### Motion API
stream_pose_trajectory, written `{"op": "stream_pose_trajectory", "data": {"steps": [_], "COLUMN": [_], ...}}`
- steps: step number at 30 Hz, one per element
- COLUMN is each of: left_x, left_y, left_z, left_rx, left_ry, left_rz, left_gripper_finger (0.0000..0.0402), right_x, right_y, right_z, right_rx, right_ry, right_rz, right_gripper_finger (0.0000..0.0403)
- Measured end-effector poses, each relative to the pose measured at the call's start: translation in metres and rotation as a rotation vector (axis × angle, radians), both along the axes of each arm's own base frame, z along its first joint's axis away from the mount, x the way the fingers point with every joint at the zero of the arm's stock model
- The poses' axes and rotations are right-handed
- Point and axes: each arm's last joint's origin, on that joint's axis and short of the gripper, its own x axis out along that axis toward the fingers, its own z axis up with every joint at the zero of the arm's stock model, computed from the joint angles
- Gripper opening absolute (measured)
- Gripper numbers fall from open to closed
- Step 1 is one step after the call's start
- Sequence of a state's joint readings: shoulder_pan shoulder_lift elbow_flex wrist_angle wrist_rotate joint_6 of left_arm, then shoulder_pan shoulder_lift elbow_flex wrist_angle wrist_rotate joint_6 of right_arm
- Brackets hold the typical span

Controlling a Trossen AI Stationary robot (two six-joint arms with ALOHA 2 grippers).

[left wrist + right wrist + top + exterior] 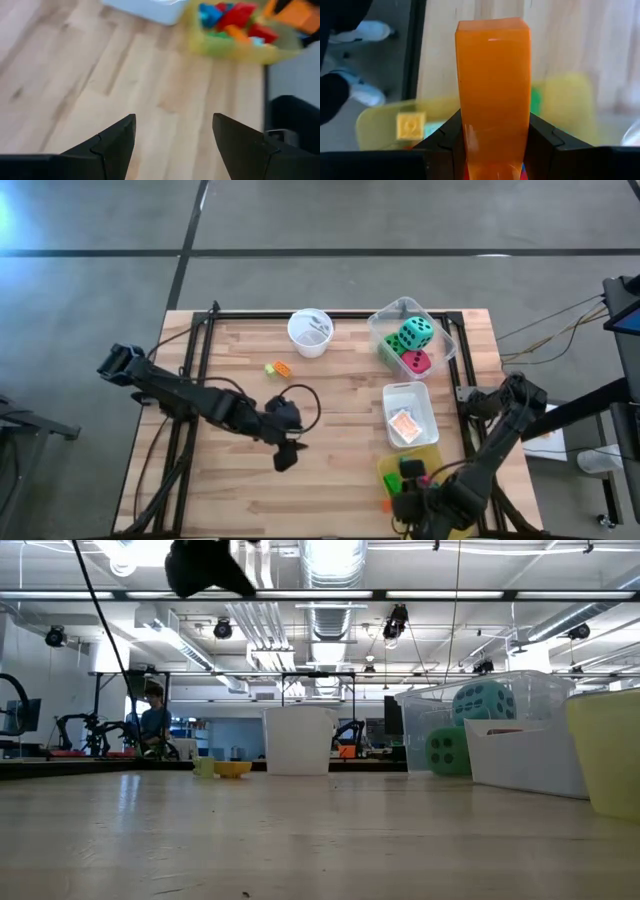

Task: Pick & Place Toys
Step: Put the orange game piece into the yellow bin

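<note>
- The right claw is clamped on an orange block, which stands upright between its fingers in the right wrist view. In the high view this claw sits at the lower right of the frame, over the yellow bin.
- Judged step: drop the orange block into the yellow bin. To do it well, centre the block over the bin's opening, lower it below the rim, and only then part the fingers, so it cannot bounce out onto the counter.
- A small yellow block already lies in that bin, with other coloured blocks visible in the left wrist view; aim for a free gap so nothing is knocked out.
- The left claw hangs above bare counter at the lower centre of the high view, fingers apart and holding nothing.
- Its likely next targets are the two small blocks left loose at the upper centre of the high view, near the white cup. Approach from above and keep clear of the cup.
- The green die, teal die and red-pink die lie in the clear bin at the upper right; the white bin below it holds a small card pack.
</note>
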State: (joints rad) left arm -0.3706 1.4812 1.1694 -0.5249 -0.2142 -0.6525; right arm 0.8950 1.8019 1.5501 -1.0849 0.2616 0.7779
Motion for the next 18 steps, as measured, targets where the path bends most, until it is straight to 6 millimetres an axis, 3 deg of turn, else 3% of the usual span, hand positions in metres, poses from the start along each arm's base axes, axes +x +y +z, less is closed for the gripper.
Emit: {"op": "stream_pose_trajectory", "data": {"steps": [10, 18], "left_x": [-0.010, -0.015], "left_y": [0.018, 0.031], "left_z": [-0.012, -0.017], "left_rx": [0.015, 0.037], "left_ry": [0.155, 0.251], "left_rz": [0.144, 0.201], "left_gripper_finger": [0.0265, 0.0265], "right_x": [-0.014, -0.018], "right_y": [0.004, 0.016], "right_z": [-0.012, -0.044], "right_rx": [0.139, 0.288], "right_ry": [0.222, 0.229], "right_rz": [-0.142, -0.136], "right_gripper_finger": [0.0127, 0.0127]}}
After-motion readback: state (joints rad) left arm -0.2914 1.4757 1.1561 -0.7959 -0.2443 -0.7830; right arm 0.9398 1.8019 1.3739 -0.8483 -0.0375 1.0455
